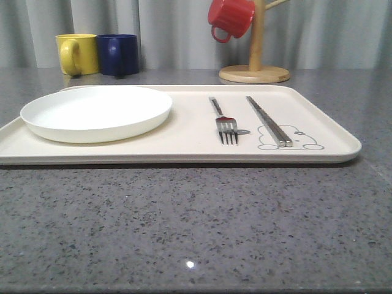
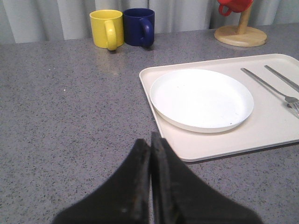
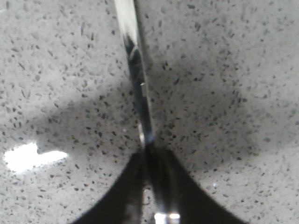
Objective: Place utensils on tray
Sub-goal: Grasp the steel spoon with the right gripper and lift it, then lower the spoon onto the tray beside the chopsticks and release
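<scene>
The cream tray lies across the grey counter. On its right half a silver fork and a pair of chopsticks lie side by side, over the rabbit drawing. My left gripper is shut with nothing in it, above the counter just off the tray's corner. The fork and chopsticks also show at that view's edge. My right gripper is closing on the slim shiny handle of another utensil, close over the speckled counter. That utensil's far end is out of the frame.
A round white plate fills the tray's left half. Behind the tray stand a yellow mug and a dark blue mug. A wooden mug tree with a red mug stands at the back right.
</scene>
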`<state>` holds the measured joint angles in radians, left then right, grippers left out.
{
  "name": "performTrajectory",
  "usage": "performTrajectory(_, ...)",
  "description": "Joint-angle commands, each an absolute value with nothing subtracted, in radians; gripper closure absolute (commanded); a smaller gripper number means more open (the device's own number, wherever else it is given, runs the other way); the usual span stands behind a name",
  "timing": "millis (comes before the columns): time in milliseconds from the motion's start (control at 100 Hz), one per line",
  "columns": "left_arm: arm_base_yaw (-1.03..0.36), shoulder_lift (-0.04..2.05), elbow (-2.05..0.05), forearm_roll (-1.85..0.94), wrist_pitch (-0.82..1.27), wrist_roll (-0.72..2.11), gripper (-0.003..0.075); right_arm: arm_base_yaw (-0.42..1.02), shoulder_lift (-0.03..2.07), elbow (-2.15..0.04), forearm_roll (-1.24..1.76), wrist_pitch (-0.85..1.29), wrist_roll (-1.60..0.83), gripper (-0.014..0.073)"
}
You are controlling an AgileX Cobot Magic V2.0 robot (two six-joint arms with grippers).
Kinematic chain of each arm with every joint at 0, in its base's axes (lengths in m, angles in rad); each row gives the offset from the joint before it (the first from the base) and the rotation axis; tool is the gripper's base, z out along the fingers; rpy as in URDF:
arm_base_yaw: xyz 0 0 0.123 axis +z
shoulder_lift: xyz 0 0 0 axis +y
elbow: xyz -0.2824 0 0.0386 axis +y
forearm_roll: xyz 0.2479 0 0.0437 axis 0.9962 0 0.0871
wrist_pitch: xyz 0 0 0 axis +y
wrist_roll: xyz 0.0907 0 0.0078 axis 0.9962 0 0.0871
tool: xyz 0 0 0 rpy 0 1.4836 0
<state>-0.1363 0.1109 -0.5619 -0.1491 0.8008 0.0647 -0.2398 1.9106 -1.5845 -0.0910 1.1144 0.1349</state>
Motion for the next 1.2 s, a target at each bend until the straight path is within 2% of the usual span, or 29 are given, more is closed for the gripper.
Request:
performTrajectory(0,-0.143,0.123,-0.585,-0.159,0.734,0.065,0.0739,-0.246,1.871,-1.609,-0.101,1.107,0.126,0.0644)
performTrajectory(40,-0.143,0.123,-0.585,-0.159,0.734,0.065,0.0739,-0.246,1.869,-1.609,-0.101,1.107,0.126,0.0682)
performTrajectory(340,-0.143,0.123,-0.585,-0.159,0.734,0.065,0.0739,-0.201,1.771,-1.609,-0.025,1.107,0.129,0.0676)
performTrajectory(610,-0.143,0.123,-0.585,-0.159,0.734,0.065,0.0739,0.037,1.663,-1.609,0.018,1.151,0.156,0.0676)
performTrajectory(880,-0.143,0.123,-0.585,-0.159,0.734,0.065,0.0739,0.282,1.702,-1.607,0.033,1.084,0.279,0.0674)
performTrajectory(1190,-0.143,0.123,-0.585,-0.159,0.734,0.065,0.0739,0.33,1.814,-1.607,0.034,1.064,0.338,0.0674)
